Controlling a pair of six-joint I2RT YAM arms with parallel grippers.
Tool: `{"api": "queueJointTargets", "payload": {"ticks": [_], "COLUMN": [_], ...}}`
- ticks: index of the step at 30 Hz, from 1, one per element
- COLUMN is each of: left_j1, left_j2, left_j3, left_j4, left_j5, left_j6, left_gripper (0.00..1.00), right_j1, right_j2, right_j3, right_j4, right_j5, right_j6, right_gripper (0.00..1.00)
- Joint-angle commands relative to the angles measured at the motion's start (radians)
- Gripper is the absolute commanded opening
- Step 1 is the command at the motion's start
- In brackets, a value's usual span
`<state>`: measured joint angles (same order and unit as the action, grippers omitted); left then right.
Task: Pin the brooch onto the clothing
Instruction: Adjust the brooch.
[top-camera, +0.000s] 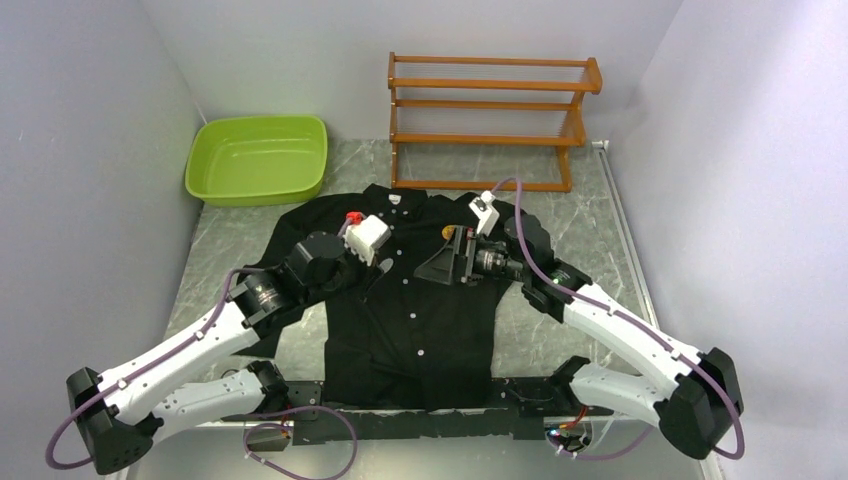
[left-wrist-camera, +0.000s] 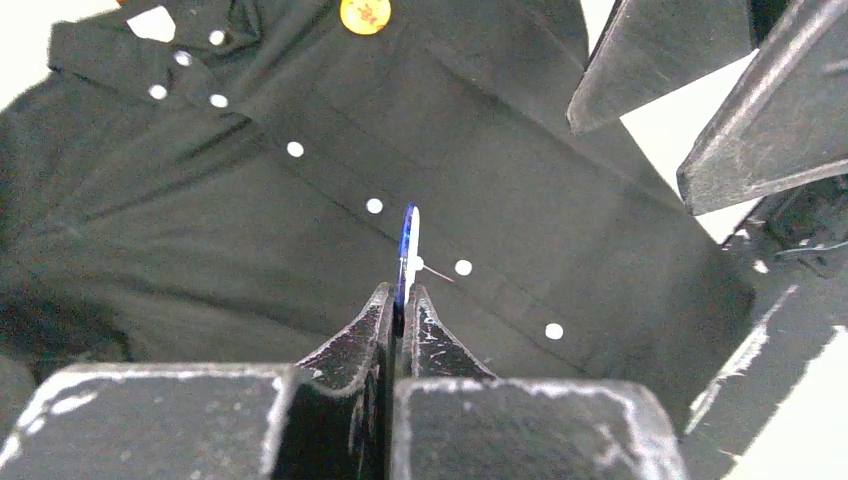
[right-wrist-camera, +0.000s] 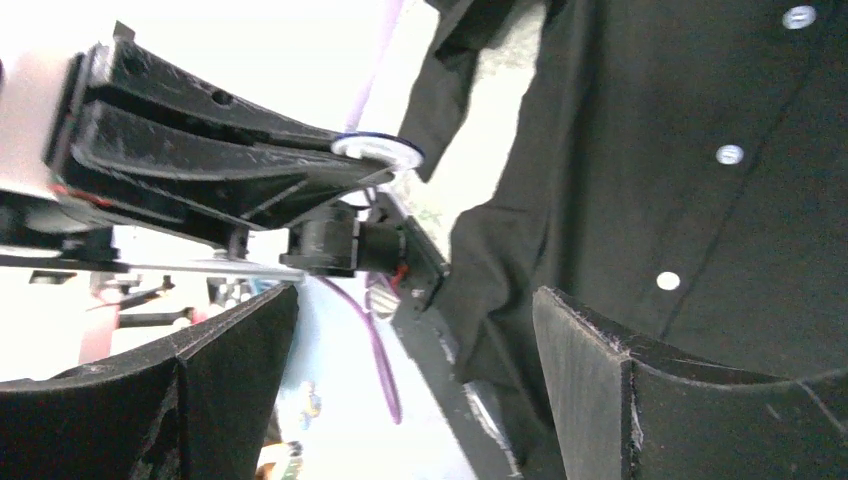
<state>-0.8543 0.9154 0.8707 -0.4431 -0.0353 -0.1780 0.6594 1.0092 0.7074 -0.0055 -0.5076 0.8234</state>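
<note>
The black shirt (top-camera: 420, 320) lies flat and face up on the table, also in the left wrist view (left-wrist-camera: 250, 200) and the right wrist view (right-wrist-camera: 700, 200). The orange brooch (top-camera: 447, 231) rests on the shirt's chest near the collar; it also shows in the left wrist view (left-wrist-camera: 365, 14). My left gripper (top-camera: 383, 268) (left-wrist-camera: 400, 295) is shut on a thin blue-and-white disc (left-wrist-camera: 408, 245), held edge-on above the button line, with a fine pin sticking out of it. The disc also shows in the right wrist view (right-wrist-camera: 378, 150). My right gripper (top-camera: 440, 262) (right-wrist-camera: 415, 300) is open and empty, just right of the left gripper and below the brooch.
A green basin (top-camera: 258, 158) stands at the back left. A wooden rack (top-camera: 490, 120) stands behind the shirt's collar. The marble tabletop (top-camera: 220, 260) shows on both sides of the shirt. White walls close in on left and right.
</note>
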Motion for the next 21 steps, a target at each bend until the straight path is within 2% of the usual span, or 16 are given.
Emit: {"api": "queueJointTargets", "payload": {"ticks": [1,9,11,13,19,21], "left_j1": [-0.039,-0.080,-0.086,-0.096,-0.137,-0.147], "left_j2": [-0.024,-0.074,-0.062,-0.047,-0.017,-0.007], "left_j3": [-0.007,-0.104,-0.098,-0.092,-0.075,-0.068], "left_j4": [0.073,0.308,0.308,0.302,0.272,0.255], "left_j5": [-0.118,-0.126,-0.120,-0.117,-0.178,-0.199], "left_j6": [0.205,0.527,0.575,0.633,0.746,0.773], "left_gripper": [0.03,0.03,0.03,0.03,0.03,0.03], "right_j1": [-0.007,-0.009,-0.007,-0.006,-0.006,-0.007], "right_j2": [0.064,0.190,0.219,0.250,0.290,0.299], "right_j3": [0.136,0.138,0.118,0.127,0.147,0.139], "right_j4": [0.019,0.166,0.258,0.284,0.287,0.328], "right_j5": [-0.081,-0.178,-0.218,-0.248,-0.268,-0.274], "right_j6": [0.105,0.273,0.317,0.329,0.326,0.348], "right_gripper": [0.89,0.73,0.65,0.63,0.61,0.56]}}
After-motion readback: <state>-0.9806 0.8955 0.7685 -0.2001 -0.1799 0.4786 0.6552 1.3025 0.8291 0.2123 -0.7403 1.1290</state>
